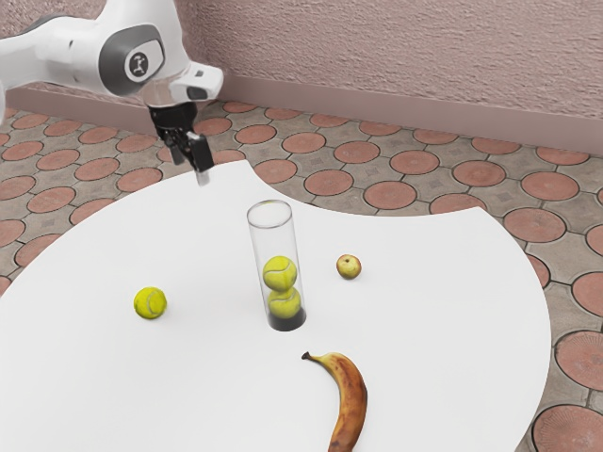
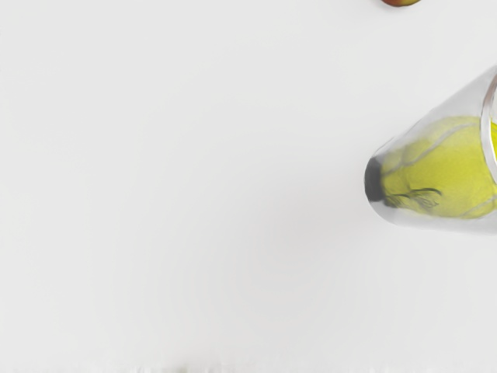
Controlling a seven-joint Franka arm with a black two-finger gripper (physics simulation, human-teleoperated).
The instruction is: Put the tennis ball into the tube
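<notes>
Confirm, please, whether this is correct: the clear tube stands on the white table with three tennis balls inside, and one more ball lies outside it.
Not quite: the exterior view shows two tennis balls inside the clear tube, not three. The rest is right: the tube stands on the white table, and one more ball lies outside it.

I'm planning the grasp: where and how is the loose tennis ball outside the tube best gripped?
Probably across the middle of the loose ball, coming straight down: it is round, so any finger direction should serve, and it lies apart from the tube.
</notes>
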